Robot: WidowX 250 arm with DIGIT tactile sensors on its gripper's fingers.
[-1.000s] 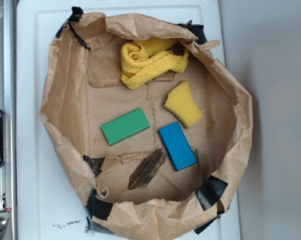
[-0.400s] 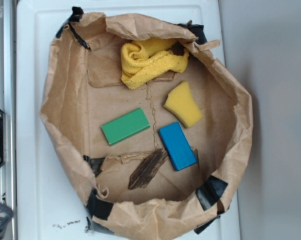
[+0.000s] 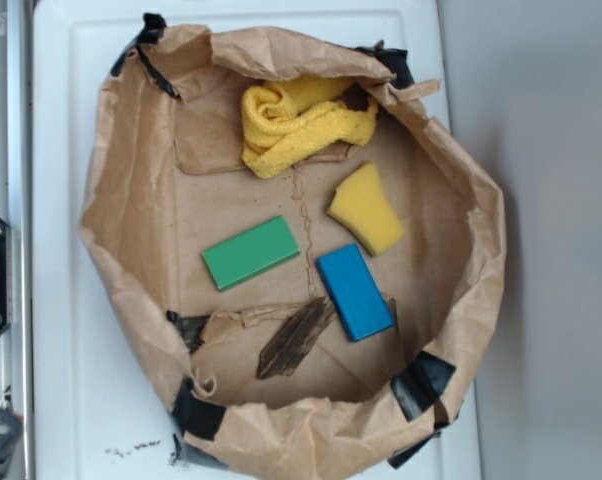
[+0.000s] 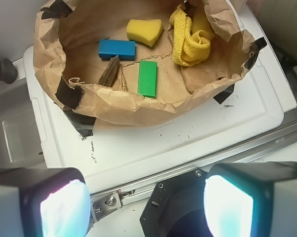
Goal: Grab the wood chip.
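We had grabbed nothing yet; our fingers [image 4: 221, 207] stood apart, empty, well short of the wood chip [image 3: 297, 338] lying in the paper bag [image 3: 131, 250].

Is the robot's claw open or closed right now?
Open. In the wrist view the gripper has its two fingers far apart with nothing between them, well away from the wood chip in the paper bag.
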